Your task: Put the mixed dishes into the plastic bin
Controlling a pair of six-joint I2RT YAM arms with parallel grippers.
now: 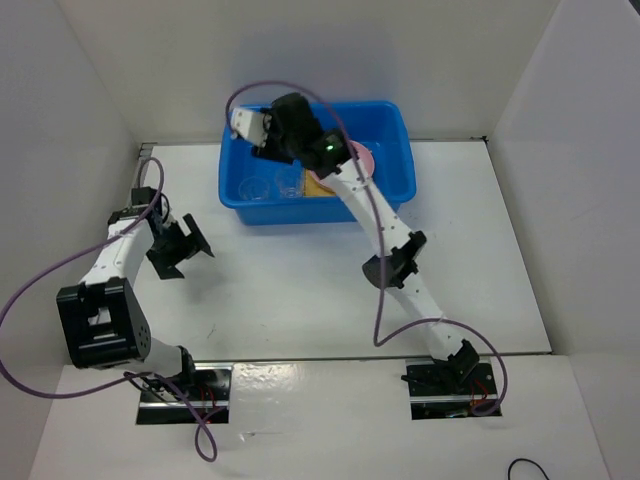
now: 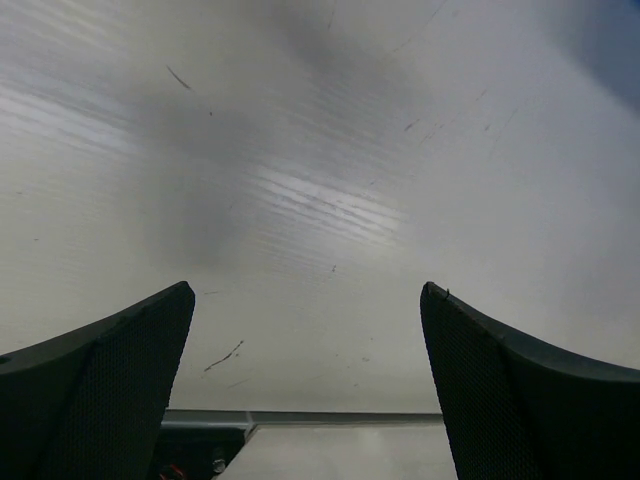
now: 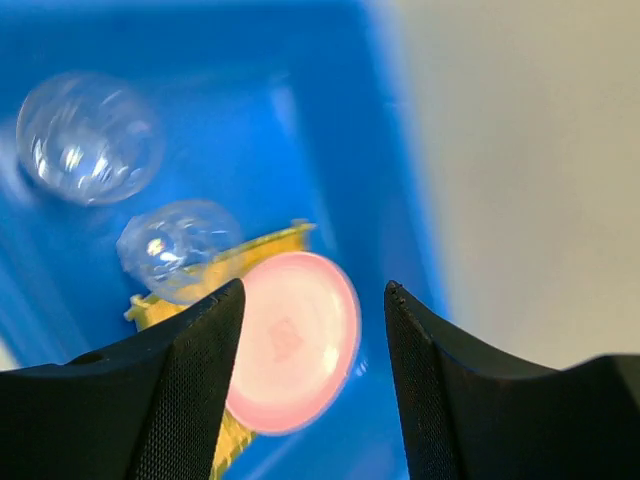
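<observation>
**A:** Where is the bright blue rectangular plastic bin, and how does it lie?

**B:** It sits against the far edge of the white tabletop, about midway along. Its long axis runs parallel with that edge, and its open side faces up.

**A:** What's inside it?

**B:** A round pink plate lies flat, overlapping a yellow-tan square mat. Two small clear cups stand towards the bin's left end. The nearer one overlaps the mat's edge in the right wrist view.

**A:** What about the right gripper?

**B:** It hangs over the bin with its jaws parted and nothing between them. The pink plate shows in the gap, lower down on the bin floor.

**A:** And the left gripper?

**B:** It is spread wide and empty, low over the tabletop near the left edge, well apart from the bin.

**A:** Does anything block the view?

**B:** From above, the right arm crosses the bin and covers most of the pink plate, leaving parts of it showing on both sides of the arm. A purple cable loops over the bin's far left corner. The right wrist view shows nearly the whole plate. The left wrist view shows only scuffed tabletop between its fingers.
</observation>
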